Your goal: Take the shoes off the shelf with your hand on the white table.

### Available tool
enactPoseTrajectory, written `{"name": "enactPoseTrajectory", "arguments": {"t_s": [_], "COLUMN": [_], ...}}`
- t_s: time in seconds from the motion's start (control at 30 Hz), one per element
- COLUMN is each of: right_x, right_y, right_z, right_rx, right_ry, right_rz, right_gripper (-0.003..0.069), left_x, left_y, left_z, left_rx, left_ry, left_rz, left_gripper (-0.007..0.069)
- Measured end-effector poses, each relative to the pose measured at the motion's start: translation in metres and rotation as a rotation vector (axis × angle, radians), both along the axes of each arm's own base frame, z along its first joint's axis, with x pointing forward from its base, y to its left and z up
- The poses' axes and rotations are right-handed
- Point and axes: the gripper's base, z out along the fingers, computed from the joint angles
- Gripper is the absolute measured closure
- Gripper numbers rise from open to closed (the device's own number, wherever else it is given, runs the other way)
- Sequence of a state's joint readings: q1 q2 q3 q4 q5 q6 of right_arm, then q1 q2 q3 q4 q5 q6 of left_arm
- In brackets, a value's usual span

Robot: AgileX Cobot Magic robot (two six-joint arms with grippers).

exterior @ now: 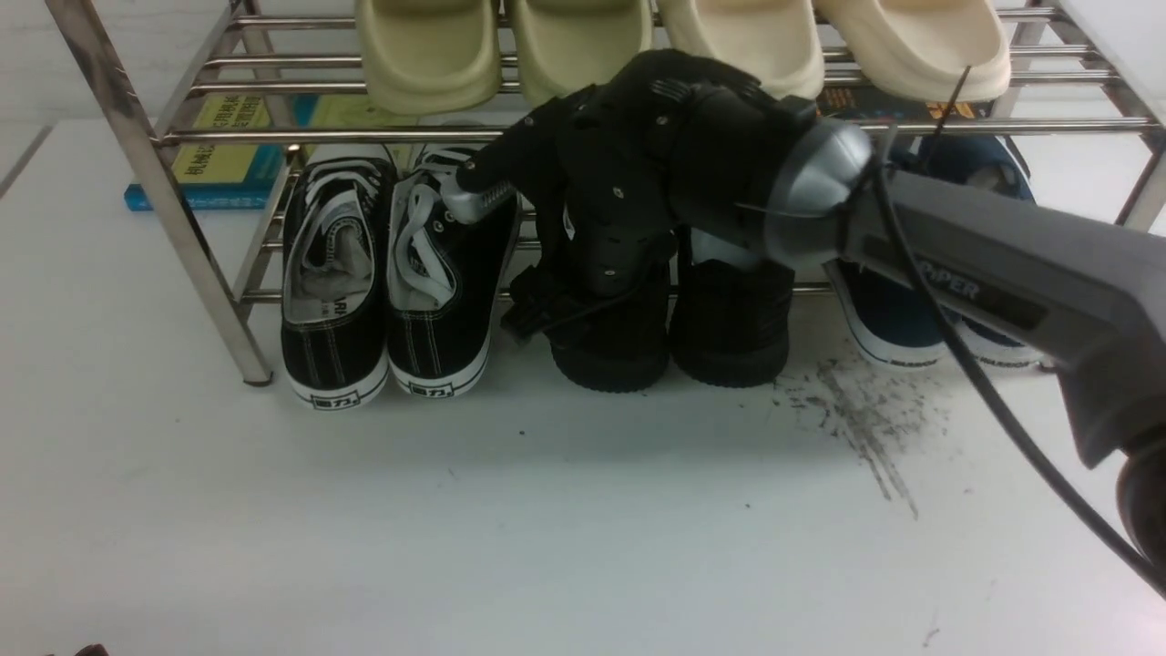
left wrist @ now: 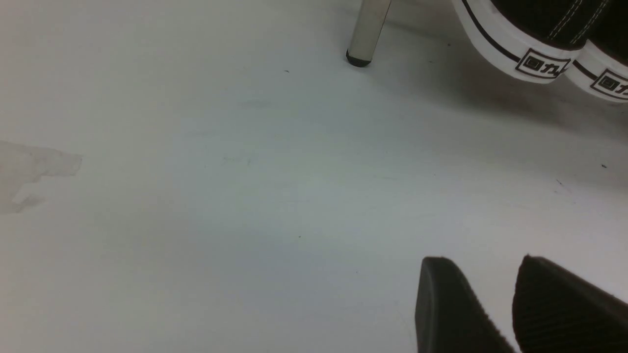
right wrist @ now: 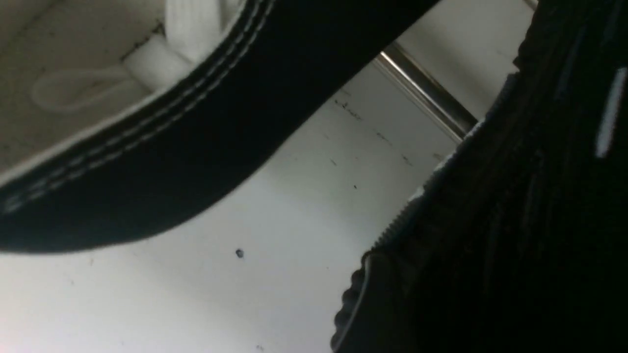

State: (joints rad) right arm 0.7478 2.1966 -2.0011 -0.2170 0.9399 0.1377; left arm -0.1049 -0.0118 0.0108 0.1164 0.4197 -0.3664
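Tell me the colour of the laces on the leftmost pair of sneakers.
White. The laces stand out against the black sneakers, clearest in the front view.

My front camera sits between my 2 arms, looking forward and down across the bench (exterior: 547,528) to the shelf (exterior: 164,191), which fills the width. My left wrist camera rides low over the bench, facing past my left fingers (left wrist: 451,304) toward a shelf leg (left wrist: 365,29) and the heels of the canvas sneakers (left wrist: 520,54), both shared with the front view. My right wrist camera is very near, between a canvas sneaker and the black mesh shoe (right wrist: 515,220), a shelf bar (right wrist: 427,95) beyond.
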Motion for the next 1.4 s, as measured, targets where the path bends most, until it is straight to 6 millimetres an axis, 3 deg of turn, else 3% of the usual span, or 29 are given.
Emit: {"name": "enactPoseTrajectory", "arguments": {"t_s": [0.13,0.3,0.37,0.5,0.53,0.63,0.83,1.1,1.4], "right_x": [0.0,-0.007,-0.011,-0.021,-0.027,-0.038,-0.058,-0.074,-0.112], "right_y": [0.001,0.004,0.0,-0.009,-0.012,-0.014,-0.015,-0.023,-0.033], "right_z": [-0.003,-0.001,0.005,0.028,0.044,0.064,0.084,0.102,0.155], "right_rx": [0.005,0.014,-0.002,0.022,0.059,0.124,0.22,0.21,0.328], "right_ry": [0.011,0.043,0.076,0.108,0.111,0.144,0.25,0.302,0.253], "right_rz": [-0.003,-0.001,-0.013,-0.027,-0.022,-0.003,0.032,0.088,0.161], "right_gripper": [0.0238,0.0601,0.0648,0.0655,0.0655,0.0655,0.0655,0.0652,0.0645], "left_x": [0.0,0.0,0.0,0.0,0.0,0.0,0.0,0.0,0.0], "left_y": [0.0,0.0,0.0,0.0,0.0,0.0,0.0,0.0,0.0], "left_z": [0.0,0.0,0.0,0.0,0.0,0.0,0.0,0.0,0.0], "left_rx": [0.0,0.0,0.0,0.0,0.0,0.0,0.0,0.0,0.0], "left_ry": [0.0,0.0,0.0,0.0,0.0,0.0,0.0,0.0,0.0], "left_rz": [0.0,0.0,0.0,0.0,0.0,0.0,0.0,0.0,0.0], "left_gripper": [0.0384,0.0384,0.0384,0.0384,0.0384,0.0384,0.0384,0.0384,0.0384]}}
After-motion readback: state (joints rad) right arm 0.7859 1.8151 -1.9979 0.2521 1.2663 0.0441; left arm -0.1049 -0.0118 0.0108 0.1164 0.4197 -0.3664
